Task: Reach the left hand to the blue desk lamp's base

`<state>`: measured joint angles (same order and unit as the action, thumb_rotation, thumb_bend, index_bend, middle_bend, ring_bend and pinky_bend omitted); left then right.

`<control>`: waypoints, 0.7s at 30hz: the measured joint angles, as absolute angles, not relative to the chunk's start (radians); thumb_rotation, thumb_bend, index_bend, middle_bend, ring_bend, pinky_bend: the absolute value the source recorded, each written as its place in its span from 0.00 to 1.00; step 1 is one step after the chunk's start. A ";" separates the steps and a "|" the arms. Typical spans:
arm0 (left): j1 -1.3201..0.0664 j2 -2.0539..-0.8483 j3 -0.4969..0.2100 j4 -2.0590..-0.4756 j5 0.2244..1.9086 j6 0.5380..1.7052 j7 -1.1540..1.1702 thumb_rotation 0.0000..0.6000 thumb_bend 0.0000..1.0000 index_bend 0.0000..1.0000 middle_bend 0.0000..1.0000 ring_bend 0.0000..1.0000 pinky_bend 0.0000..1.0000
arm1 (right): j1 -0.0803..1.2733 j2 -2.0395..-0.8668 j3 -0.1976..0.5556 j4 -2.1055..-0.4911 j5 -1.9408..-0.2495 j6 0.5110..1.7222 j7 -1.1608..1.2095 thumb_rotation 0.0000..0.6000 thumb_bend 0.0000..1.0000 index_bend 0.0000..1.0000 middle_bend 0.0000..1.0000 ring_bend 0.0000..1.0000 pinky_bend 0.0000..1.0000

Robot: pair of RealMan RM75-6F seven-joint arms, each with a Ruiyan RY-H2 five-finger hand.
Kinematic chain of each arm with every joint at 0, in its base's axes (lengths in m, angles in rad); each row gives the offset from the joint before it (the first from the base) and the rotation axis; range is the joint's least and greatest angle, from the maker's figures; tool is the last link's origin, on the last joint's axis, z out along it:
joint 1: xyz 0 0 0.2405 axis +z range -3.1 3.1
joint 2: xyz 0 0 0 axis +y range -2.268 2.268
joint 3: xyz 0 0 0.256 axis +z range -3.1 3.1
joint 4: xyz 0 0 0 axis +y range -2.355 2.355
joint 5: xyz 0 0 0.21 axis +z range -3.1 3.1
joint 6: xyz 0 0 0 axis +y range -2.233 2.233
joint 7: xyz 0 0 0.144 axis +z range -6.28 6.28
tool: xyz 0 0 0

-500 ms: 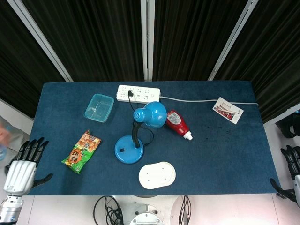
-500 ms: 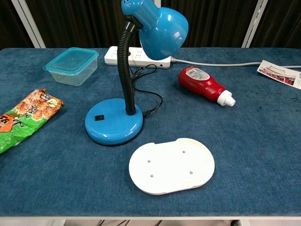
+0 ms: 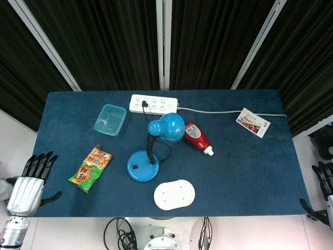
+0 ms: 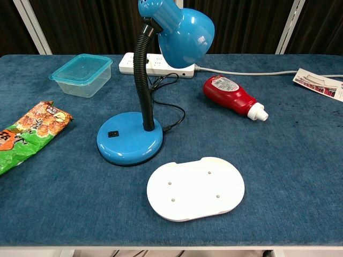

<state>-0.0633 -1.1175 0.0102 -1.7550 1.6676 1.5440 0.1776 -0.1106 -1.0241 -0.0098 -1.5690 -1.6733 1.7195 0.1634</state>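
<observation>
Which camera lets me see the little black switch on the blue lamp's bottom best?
The chest view: the switch sits near and clear on the lamp base. In the head view it is only a tiny dark mark seen from above.

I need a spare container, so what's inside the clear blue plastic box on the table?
Nothing visible: through the plastic box, the head view shows only blue table cloth. In the chest view the box carries a lid, and its tinted walls blur the interior.

- Left hand (image 3: 28, 185), at eight o'clock in the head view: silver-white back plate, black jointed fingers (image 3: 37, 164), metallic wrist.
- Right hand (image 3: 325, 195), at four o'clock: black fingers, pale casing, partly cropped.
</observation>
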 measured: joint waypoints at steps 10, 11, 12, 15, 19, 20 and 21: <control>-0.102 -1.138 0.017 -1.770 1.714 1.490 0.206 1.00 0.38 0.03 0.82 0.82 0.86 | -0.107 -1.023 -0.008 -1.569 -1.663 1.708 0.167 1.00 0.14 0.00 0.00 0.00 0.00; -0.109 -1.142 0.020 -1.773 1.717 1.476 0.209 1.00 0.38 0.03 0.83 0.82 0.86 | -0.108 -1.023 -0.008 -1.567 -1.662 1.709 0.169 1.00 0.14 0.00 0.00 0.00 0.00; -0.116 -1.146 0.023 -1.777 1.719 1.461 0.212 1.00 0.38 0.03 0.83 0.82 0.86 | -0.108 -1.024 -0.009 -1.566 -1.661 1.708 0.171 1.00 0.14 0.00 0.00 0.00 0.00; -0.142 -1.165 0.031 -1.790 1.723 1.404 0.230 1.00 0.38 0.03 0.83 0.82 0.85 | -0.108 -1.025 -0.009 -1.566 -1.665 1.709 0.170 1.00 0.14 0.00 0.00 0.00 0.00; -0.185 -1.204 0.032 -1.808 1.707 1.309 0.283 1.00 0.38 0.03 0.83 0.82 0.85 | -0.107 -1.026 -0.011 -1.571 -1.670 1.710 0.166 1.00 0.14 0.00 0.00 0.00 0.00; -0.194 -1.214 0.030 -1.810 1.697 1.287 0.295 1.00 0.39 0.03 0.83 0.82 0.85 | -0.107 -1.025 -0.011 -1.572 -1.671 1.709 0.166 1.00 0.14 0.00 0.00 0.00 0.00; -0.204 -1.224 0.027 -1.811 1.682 1.266 0.306 1.00 0.39 0.03 0.83 0.82 0.85 | -0.107 -1.025 -0.011 -1.573 -1.671 1.710 0.165 1.00 0.14 0.00 0.00 0.00 0.00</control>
<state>-0.2037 -1.2238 0.0275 -1.8110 1.6821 1.2659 0.3061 -0.1066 -1.0247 -0.0109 -1.5734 -1.6708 1.7098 0.1652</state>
